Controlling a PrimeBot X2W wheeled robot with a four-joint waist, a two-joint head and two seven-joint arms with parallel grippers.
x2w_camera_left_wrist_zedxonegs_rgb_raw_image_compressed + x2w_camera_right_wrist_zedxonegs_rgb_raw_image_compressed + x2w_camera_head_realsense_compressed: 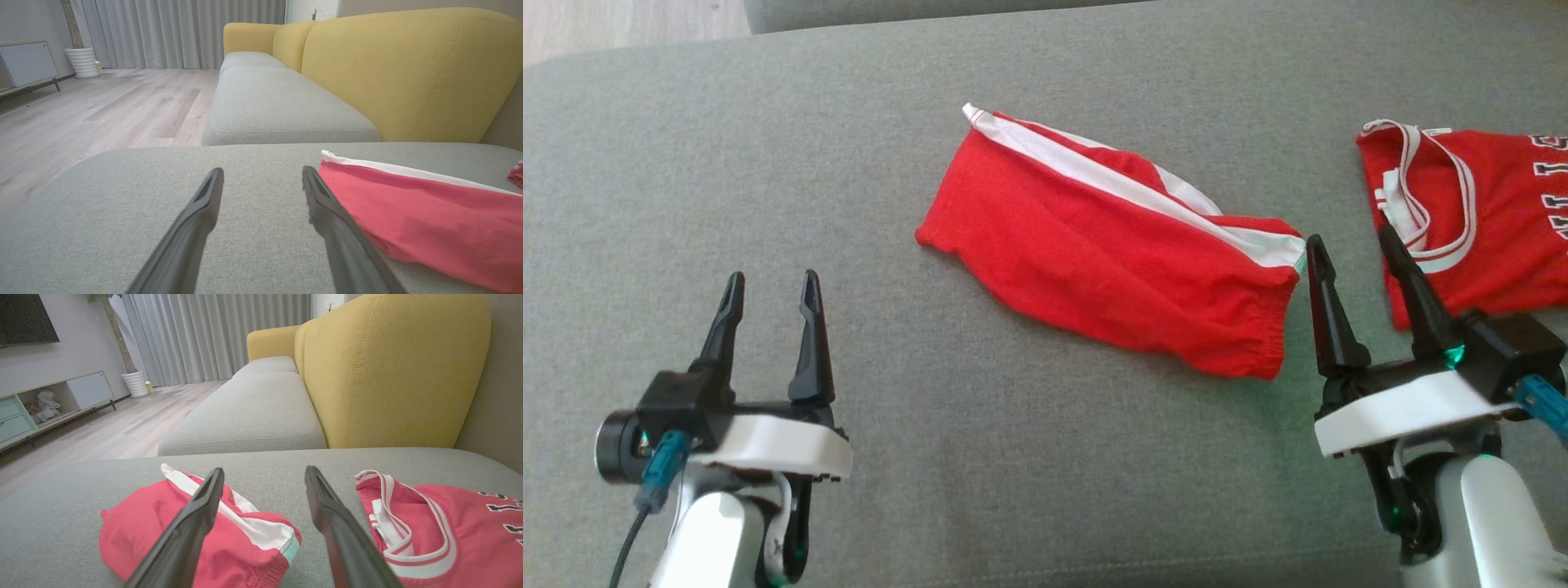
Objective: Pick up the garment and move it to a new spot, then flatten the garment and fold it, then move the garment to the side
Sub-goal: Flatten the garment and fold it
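The garment, red shorts (1094, 245) with a white side stripe, lies folded lengthwise in the middle of the grey cushion (768, 147). My left gripper (773, 278) hovers open over bare cushion to the shorts' left, nothing between its fingers. In the left wrist view that gripper (262, 170) points past the shorts (429, 212), which lie to its right. My right gripper (1349, 235) is open just beside the elastic waistband end. The right wrist view has the right gripper (264, 470) above the gap between the shorts (135, 522) and a red jersey (461, 526).
A red jersey (1494, 220) with white trim and lettering lies at the cushion's right edge. A yellow sofa backrest (408, 73) rises behind, with a second grey seat beyond. Wooden floor (102, 110) lies past the cushion's left edge.
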